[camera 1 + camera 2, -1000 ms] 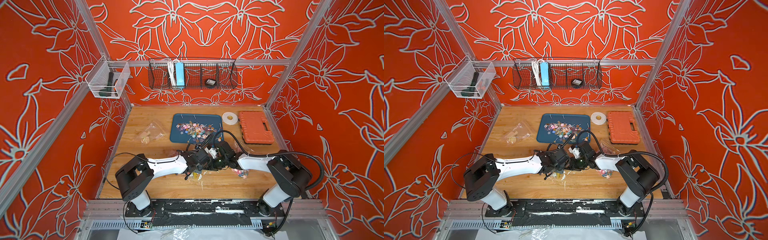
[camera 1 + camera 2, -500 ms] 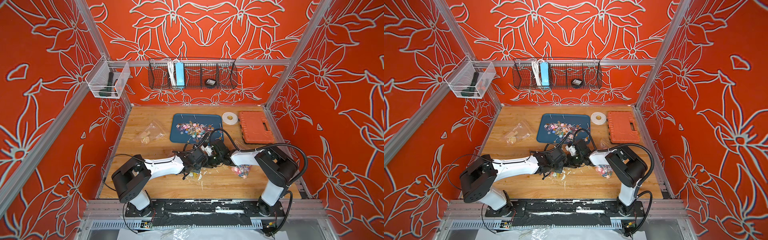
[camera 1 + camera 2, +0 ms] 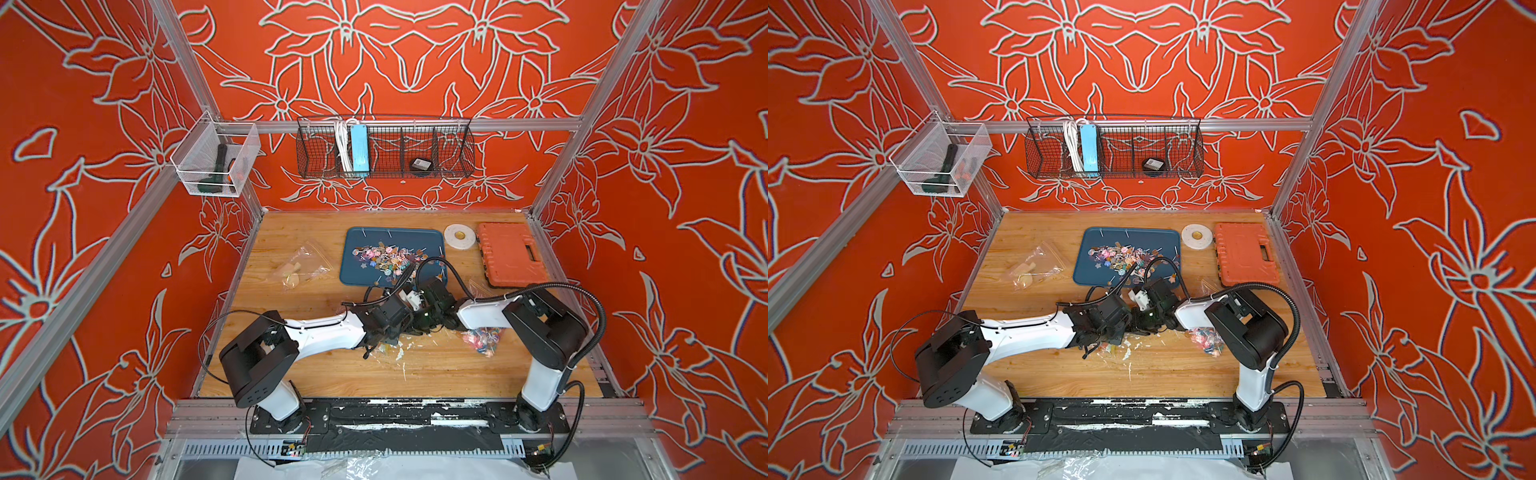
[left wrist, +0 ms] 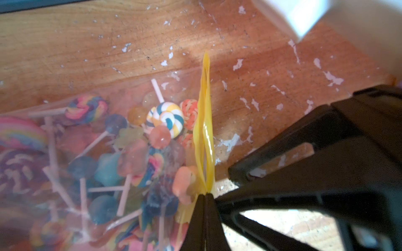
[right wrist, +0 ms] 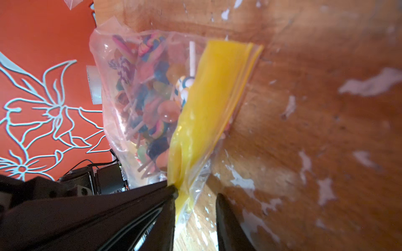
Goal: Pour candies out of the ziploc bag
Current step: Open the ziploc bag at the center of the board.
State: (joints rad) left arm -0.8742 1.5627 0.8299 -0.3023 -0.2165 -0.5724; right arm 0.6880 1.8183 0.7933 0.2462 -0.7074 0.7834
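The clear ziploc bag (image 4: 71,134) lies on the wooden table, full of candies (image 4: 167,118) on thin white sticks. My left gripper (image 4: 205,195) is shut on one end of its yellow zip strip (image 4: 205,130). My right gripper (image 5: 196,193) is open, its jaws straddling the yellow zip strip (image 5: 213,87); the strip rests against one finger (image 5: 169,206) and the other stands clear. The candies (image 5: 152,97) stay inside the bag (image 5: 102,54). In both top views the two wrists meet over the bag (image 3: 386,351) at mid-table.
A blue tray (image 3: 353,249) behind the arms holds a spill of candies (image 3: 386,257). Another bag of candies (image 3: 482,341) lies under the right arm. A clear bag (image 3: 299,268) lies at the left, and a tape roll (image 3: 459,237) and an orange case (image 3: 513,257) at the back right.
The right arm has moved a little left, its wrist still close to the left gripper at the bag. The left gripper has stayed shut on the strip.
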